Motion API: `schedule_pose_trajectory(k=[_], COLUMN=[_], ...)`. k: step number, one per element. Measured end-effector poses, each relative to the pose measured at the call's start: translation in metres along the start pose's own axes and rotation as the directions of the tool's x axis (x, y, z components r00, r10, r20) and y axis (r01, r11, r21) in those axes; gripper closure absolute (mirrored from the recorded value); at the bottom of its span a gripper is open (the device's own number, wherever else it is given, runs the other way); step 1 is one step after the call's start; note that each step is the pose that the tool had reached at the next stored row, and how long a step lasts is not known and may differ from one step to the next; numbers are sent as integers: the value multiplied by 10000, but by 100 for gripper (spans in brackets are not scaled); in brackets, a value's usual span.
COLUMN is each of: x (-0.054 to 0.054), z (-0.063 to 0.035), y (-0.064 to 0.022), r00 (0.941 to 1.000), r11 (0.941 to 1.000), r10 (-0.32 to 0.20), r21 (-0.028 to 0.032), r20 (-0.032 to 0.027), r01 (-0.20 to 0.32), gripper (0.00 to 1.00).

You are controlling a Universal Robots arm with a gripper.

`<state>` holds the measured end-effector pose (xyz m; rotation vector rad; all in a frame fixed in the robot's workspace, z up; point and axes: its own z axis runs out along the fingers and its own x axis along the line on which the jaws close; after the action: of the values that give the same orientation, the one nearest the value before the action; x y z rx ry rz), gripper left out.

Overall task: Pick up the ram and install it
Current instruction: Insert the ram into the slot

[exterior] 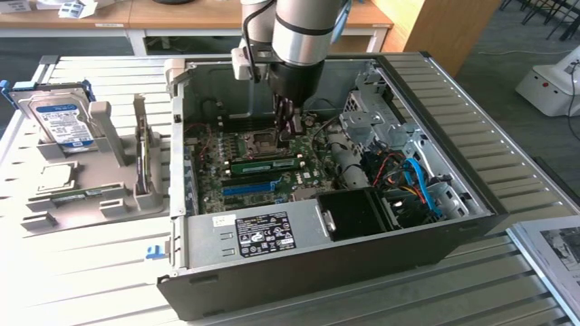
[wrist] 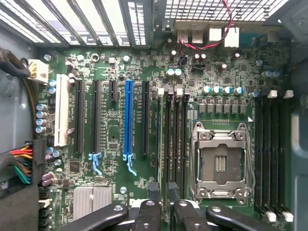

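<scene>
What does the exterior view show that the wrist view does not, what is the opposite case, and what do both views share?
Exterior view: a silver hard drive with a blue-white label in a grey stand, a silver-grey power supply box, blue cables, the grey robot arm, and the long green ram stick seen side-on.
Wrist view: a white plastic slot and a silver finned heatsink.
Both: the green motherboard, its bright blue slot, the square metal processor socket, and the black tool above the board.

The exterior view's top edge cuts off the arm (exterior: 303,30); the power supply label (exterior: 263,234) is too small to read.
</scene>
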<state>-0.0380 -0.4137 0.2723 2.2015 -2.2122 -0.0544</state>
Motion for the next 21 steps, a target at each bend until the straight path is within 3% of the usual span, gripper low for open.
schedule_pose_trajectory(k=[21], x=[-3], z=[-347], y=[13], r00=[10000], r11=[10000], r10=[0], r21=[0], r20=[0], r01=[0], gripper=[81])
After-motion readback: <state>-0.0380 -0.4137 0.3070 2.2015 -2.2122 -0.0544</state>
